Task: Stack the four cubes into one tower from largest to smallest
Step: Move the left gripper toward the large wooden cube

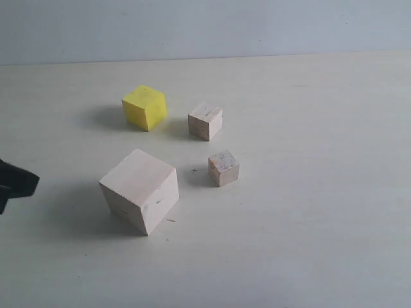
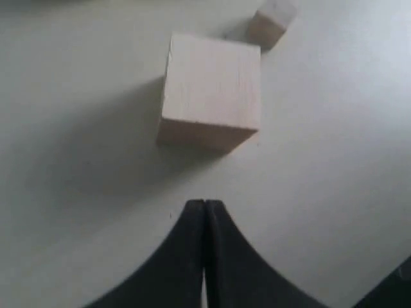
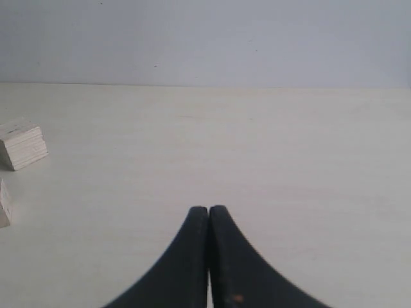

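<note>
All four cubes stand apart on the table. The large pale wooden cube (image 1: 140, 190) (image 2: 210, 90) is nearest the front, the bright yellow cube (image 1: 145, 107) behind it. A small wooden cube (image 1: 205, 120) sits right of the yellow one. The smallest cube (image 1: 223, 168), with pinkish-grey marks, is right of the large one. My left gripper (image 1: 32, 181) (image 2: 204, 204) is shut and empty, a short way left of the large cube. My right gripper (image 3: 209, 210) is shut and empty over bare table, out of the exterior view.
The pale table (image 1: 308, 212) runs back to a light wall (image 1: 205, 25). In the right wrist view a small wooden cube (image 3: 22, 145) and the edge of another (image 3: 3, 204) show far off to one side. A small cube (image 2: 271, 20) lies beyond the large one.
</note>
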Robot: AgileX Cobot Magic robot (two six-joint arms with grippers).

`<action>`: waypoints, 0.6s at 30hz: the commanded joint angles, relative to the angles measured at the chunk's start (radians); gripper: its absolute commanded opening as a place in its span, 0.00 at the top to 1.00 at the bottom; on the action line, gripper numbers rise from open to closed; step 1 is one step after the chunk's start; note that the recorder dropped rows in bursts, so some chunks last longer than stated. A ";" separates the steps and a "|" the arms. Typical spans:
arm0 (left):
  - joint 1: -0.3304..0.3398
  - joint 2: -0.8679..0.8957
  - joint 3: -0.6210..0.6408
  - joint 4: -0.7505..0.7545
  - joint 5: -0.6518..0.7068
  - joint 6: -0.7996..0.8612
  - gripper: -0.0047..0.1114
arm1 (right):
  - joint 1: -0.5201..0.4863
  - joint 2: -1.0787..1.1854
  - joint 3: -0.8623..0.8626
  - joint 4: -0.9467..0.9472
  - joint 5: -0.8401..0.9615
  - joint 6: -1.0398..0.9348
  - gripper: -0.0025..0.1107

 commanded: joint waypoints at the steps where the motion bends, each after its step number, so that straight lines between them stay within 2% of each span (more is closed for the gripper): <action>1: -0.006 0.146 -0.004 0.010 0.014 0.008 0.96 | 0.000 -0.006 0.004 -0.004 -0.004 0.000 0.98; 10: -0.008 0.371 -0.004 -0.102 -0.042 0.086 0.96 | 0.000 -0.006 0.004 -0.004 -0.004 0.000 0.98; 18: -0.014 0.473 -0.059 -0.098 -0.107 0.086 0.96 | 0.000 -0.006 0.004 -0.004 -0.004 0.000 0.98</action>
